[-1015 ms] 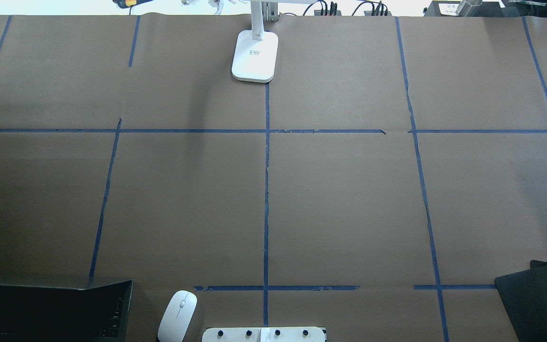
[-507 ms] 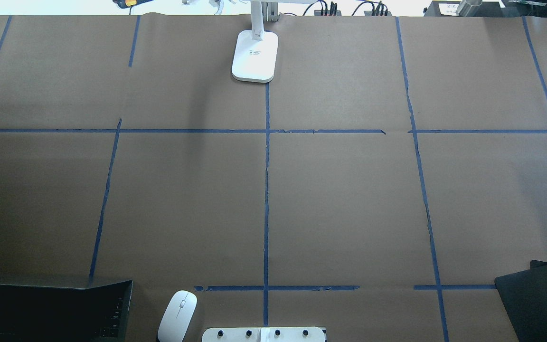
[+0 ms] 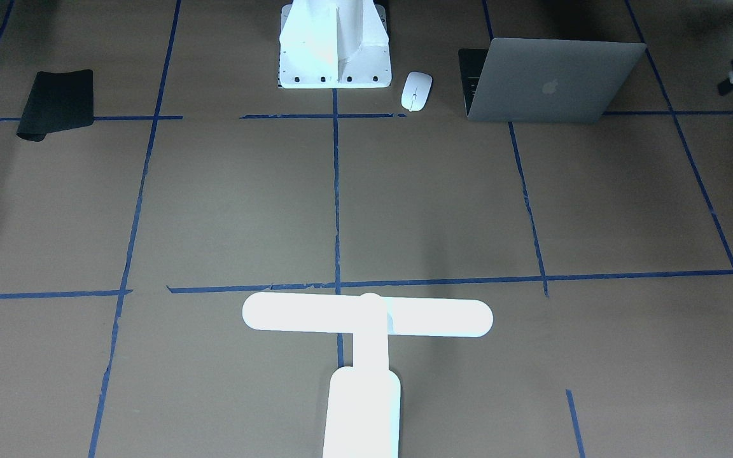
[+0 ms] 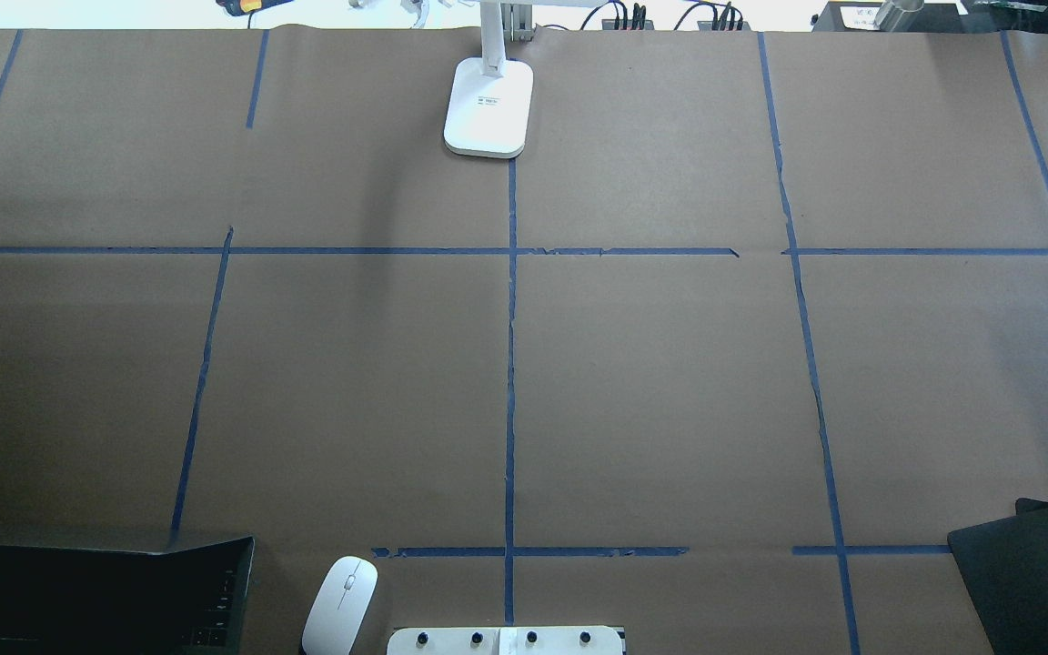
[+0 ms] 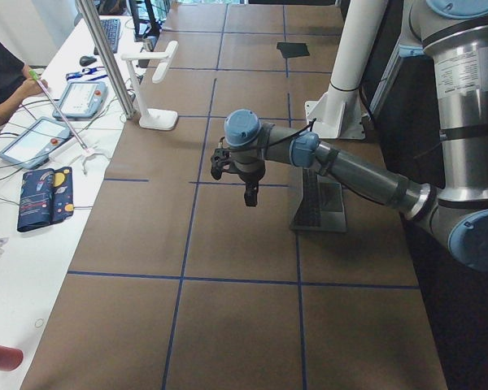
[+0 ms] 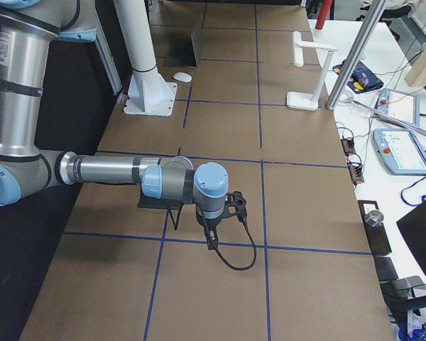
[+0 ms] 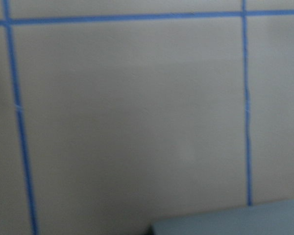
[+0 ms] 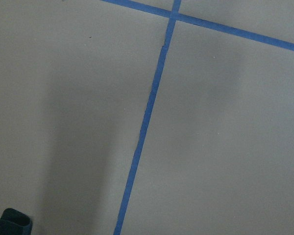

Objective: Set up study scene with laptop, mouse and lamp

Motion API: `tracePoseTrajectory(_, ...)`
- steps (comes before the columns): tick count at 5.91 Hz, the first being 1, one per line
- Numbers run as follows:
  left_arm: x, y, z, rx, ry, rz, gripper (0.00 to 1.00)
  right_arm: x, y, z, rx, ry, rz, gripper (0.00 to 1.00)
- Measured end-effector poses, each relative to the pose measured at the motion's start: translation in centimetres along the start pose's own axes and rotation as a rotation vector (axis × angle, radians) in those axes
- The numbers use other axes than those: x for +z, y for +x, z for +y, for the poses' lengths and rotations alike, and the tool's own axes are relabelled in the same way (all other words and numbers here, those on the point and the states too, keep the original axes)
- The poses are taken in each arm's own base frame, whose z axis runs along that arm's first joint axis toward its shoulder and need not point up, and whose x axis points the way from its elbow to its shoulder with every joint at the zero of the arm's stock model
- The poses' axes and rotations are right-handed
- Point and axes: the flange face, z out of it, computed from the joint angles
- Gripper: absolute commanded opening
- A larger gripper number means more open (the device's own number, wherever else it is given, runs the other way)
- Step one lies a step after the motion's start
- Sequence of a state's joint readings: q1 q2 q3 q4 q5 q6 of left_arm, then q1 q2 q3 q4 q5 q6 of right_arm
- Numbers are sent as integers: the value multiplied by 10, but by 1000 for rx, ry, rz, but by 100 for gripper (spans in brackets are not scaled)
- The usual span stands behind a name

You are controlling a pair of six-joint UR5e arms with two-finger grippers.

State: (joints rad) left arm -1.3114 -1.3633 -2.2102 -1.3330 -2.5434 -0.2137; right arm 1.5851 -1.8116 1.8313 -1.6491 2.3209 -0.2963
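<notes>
The silver-grey laptop point(image 3: 551, 79) stands open at the near edge on the robot's left, its dark keyboard point(image 4: 96, 600) facing the robot. The white mouse point(image 3: 416, 91) lies between the laptop and the robot pedestal point(image 3: 335, 57). The white T-shaped lamp point(image 3: 366, 318) stands at the far middle of the table, on its base point(image 4: 488, 109). My left gripper point(image 5: 234, 180) hovers over the paper just outboard of the laptop; I cannot tell whether it is open or shut. My right gripper point(image 6: 224, 217) hangs over the paper near the black mat point(image 3: 55, 105); its state cannot be told either.
Brown paper with blue tape lines point(image 4: 510, 364) covers the table. The black mat point(image 4: 1024, 573) lies at the near right corner. Tablets, cables and a metal post point(image 6: 355, 57) sit beyond the far edge, where a person's arm point(image 5: 8, 81) shows.
</notes>
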Motion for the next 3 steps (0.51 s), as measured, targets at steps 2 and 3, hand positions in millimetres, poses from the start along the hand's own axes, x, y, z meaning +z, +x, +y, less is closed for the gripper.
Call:
tracePoseTrajectory(2, 15, 55, 15, -139, -44, -21, 100, 0, 0, 0, 1, 0, -1, 100)
tracePoseTrajectory(3, 26, 83, 22, -280, -47, -55, 100, 0, 0, 0, 1, 0, -2, 100)
